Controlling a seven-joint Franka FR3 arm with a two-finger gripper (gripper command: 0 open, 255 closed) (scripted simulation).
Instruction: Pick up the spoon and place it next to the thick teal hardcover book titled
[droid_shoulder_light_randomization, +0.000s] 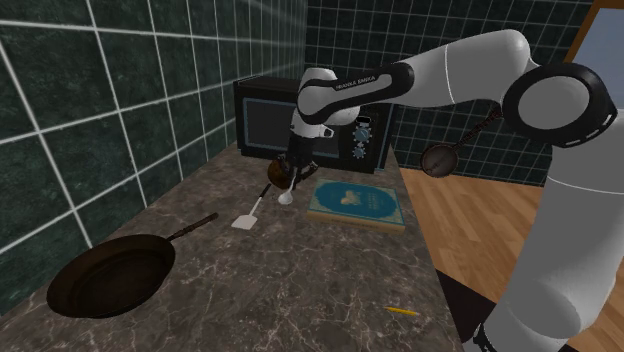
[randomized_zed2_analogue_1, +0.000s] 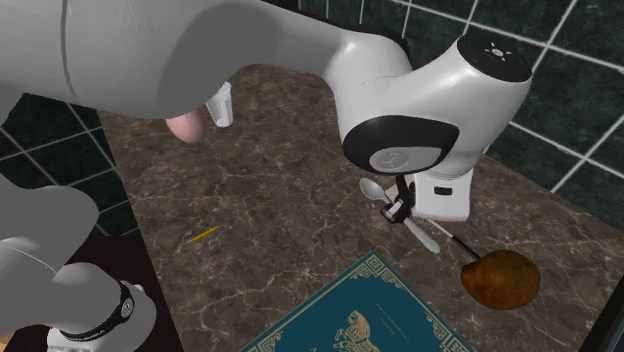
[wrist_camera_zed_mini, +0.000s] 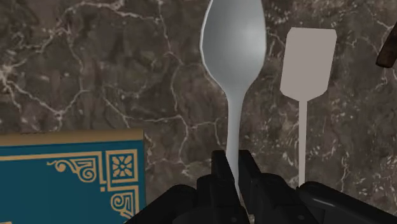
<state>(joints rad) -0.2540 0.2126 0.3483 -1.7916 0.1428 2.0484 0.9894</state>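
Note:
My black gripper (wrist_camera_zed_mini: 231, 170) is shut on the handle of a pale grey spoon (wrist_camera_zed_mini: 233, 44), whose bowl points away from the fingers over the dark marble counter. In the shoulder view the spoon (droid_shoulder_light_randomization: 287, 195) hangs below the gripper (droid_shoulder_light_randomization: 294, 172), its bowl just off the near-left corner of the teal book (droid_shoulder_light_randomization: 356, 204). The book (randomized_zed2_analogue_1: 365, 315) lies flat, with gold ornament on its cover; one corner (wrist_camera_zed_mini: 70, 175) lies beside my fingers. In the second exterior view the spoon (randomized_zed2_analogue_1: 372, 188) pokes out beside the hand (randomized_zed2_analogue_1: 403, 205).
A white spatula (droid_shoulder_light_randomization: 249, 214) lies on the counter beside the spoon. A brown rounded object (randomized_zed2_analogue_1: 499, 278) sits near the hand. A dark frying pan (droid_shoulder_light_randomization: 110, 274) rests at the shoulder view's lower left, a microwave (droid_shoulder_light_randomization: 300, 122) at the back, a small yellow pencil (droid_shoulder_light_randomization: 401, 311) near the front.

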